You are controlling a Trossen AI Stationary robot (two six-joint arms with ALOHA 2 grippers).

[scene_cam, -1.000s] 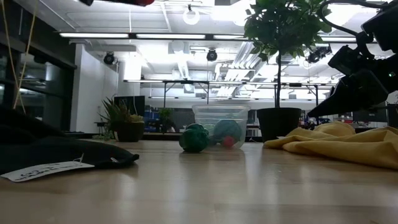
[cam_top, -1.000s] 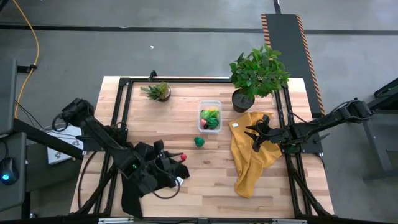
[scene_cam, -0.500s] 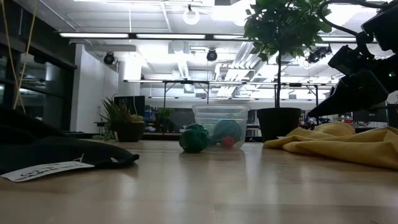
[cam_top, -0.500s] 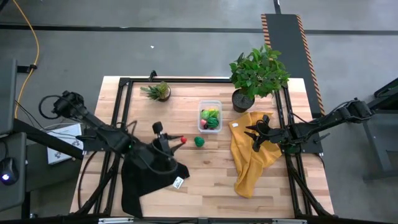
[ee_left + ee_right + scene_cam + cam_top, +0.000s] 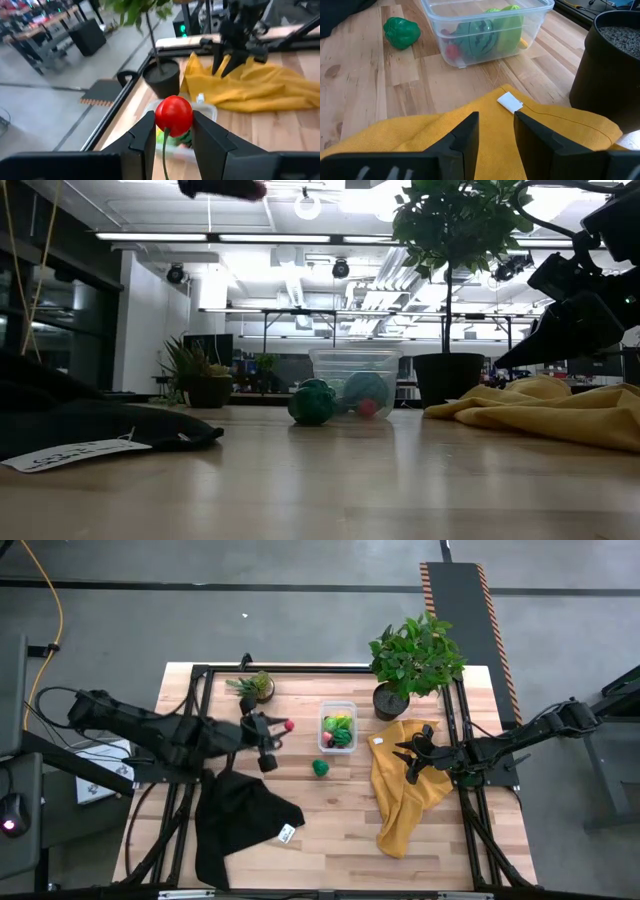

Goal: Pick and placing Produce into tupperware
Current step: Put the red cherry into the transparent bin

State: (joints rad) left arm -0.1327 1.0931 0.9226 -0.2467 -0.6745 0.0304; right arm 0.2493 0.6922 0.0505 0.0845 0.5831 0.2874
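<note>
Several pieces fill our tub [image 5: 338, 727]; left gripper [image 5: 172, 131] pinches a cherry [image 5: 173, 113], probably — green pepper [image 5: 320, 768] remains.

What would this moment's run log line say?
left gripper: holding small red fruit | clear plastic tupperware: ahead | right gripper: over yellow cloth

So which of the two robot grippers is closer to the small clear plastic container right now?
The right. The left gripper, holding a small red ball, hangs high up to the left of the clear plastic container. The right gripper waits nearer the container, over the yellow cloth.
</note>
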